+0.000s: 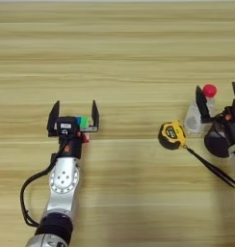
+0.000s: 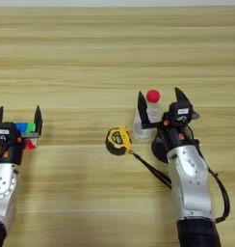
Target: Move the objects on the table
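- Sitting low on the left side of the table (image 1: 119,58): left gripper (image 1: 74,115), both fingers spread wide, pointing toward the far edge.
- Cube (image 1: 82,121) is on the table beneath the left gripper, partly hidden by it and nearer the right finger. Blue and green faces visible, red bit below. Fingers are apart and not pressing on it.
- Left arm comes up from the near-left corner, black cable looped at its left side.
- Right gripper (image 2: 162,105) is on the right side of the table, fingers also wide apart, pointing toward the far edge.
- Bottle (image 2: 149,116), clear with red cap, stands upright just inside the right gripper's left finger, which overlaps it. Can't tell if they touch. Nothing is clamped.
- Cup (image 2: 161,144) is mostly hidden under the right gripper's wrist; only a dark round edge shows at the near-left of the wrist.
- Tape measure (image 2: 118,140) lies just left of the bottle and cup, slightly nearer the front edge.
- A thin black strap (image 2: 150,169) runs from the tape measure toward the near-right, passing under the right arm.
- Cube and tape measure are well apart.
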Motion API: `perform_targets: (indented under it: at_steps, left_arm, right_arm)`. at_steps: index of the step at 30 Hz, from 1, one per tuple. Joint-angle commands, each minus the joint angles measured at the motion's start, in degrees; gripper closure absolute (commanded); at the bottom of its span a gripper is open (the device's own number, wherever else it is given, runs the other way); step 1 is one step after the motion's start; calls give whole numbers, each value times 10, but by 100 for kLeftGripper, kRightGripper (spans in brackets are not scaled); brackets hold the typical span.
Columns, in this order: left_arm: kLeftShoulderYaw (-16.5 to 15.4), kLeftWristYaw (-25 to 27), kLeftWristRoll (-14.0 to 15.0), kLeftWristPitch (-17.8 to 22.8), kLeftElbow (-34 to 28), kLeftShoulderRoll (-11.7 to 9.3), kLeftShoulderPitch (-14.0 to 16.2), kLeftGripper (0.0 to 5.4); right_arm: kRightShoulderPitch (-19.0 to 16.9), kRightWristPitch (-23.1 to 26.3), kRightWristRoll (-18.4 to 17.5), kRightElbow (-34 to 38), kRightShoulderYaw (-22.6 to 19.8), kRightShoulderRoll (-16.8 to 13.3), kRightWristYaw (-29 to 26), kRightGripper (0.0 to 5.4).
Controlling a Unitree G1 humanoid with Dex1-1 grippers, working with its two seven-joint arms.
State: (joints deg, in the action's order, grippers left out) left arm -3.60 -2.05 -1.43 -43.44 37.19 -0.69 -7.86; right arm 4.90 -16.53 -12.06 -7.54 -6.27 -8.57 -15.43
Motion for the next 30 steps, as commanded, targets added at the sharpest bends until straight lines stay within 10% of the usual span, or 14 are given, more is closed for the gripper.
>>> perform_targets:
  at_steps: [1, 30]
  left_arm:
    - [1, -3, -3, -4, -2, 1, -4, 3]
    - [5, -7, -8, -3, -5, 8, 0, 3]
  right_arm:
    - [23, 18, 22, -19, 14, -1, 3, 0]
    - [73, 88, 63, -91, 20, -3, 30, 0]
